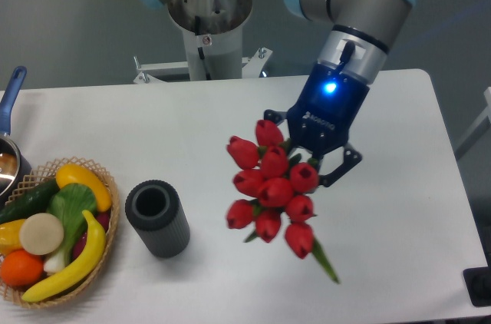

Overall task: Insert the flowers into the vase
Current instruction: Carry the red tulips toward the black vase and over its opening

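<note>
A bunch of red tulip flowers (pixel 270 187) with green stems hangs above the table, right of centre. My gripper (pixel 307 157) is shut on the bunch near its top, with the buds covering most of the fingers. One green leaf tip (pixel 325 264) trails down to the lower right. The vase (pixel 157 218), a short dark ribbed cylinder with its round mouth open upward, stands on the white table to the left of the flowers, clearly apart from them.
A wicker basket (pixel 109 241) of fruit and vegetables sits at the left edge, close beside the vase. A pot with a blue handle (pixel 11 94) is at the far left. The robot base (pixel 207 24) stands behind the table.
</note>
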{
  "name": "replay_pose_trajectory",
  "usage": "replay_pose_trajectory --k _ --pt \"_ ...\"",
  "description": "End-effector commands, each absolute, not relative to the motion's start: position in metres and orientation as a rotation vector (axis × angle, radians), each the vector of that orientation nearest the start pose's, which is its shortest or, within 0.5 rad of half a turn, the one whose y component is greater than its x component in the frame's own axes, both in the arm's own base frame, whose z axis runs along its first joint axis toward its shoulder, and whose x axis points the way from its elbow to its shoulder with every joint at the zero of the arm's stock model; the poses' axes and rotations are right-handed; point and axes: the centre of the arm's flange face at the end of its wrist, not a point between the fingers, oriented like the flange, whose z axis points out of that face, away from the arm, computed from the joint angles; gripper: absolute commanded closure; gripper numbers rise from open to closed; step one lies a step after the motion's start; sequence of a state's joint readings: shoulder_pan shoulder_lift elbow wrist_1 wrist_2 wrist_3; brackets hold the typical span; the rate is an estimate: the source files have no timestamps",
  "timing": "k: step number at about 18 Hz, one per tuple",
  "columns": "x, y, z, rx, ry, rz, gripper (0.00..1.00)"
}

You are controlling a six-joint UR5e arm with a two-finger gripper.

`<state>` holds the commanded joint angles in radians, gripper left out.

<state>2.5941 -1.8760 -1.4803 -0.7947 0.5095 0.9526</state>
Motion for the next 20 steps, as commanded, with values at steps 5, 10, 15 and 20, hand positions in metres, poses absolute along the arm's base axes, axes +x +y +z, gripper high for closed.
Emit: replay_pose_trajectory --k 5,10,15,20 --pt "-0.377 0.536 0.485 -1.843 0.355 -0.331 0.57" --pt "-0.349 0.540 0.489 -1.771 0.387 -0.416 0.57" --pt "-0.315 0.544 0.489 -1.725 0.430 -0.475 0.57" --pt "-0.290 0.549 0.469 -1.728 0.438 -0.534 0.57"
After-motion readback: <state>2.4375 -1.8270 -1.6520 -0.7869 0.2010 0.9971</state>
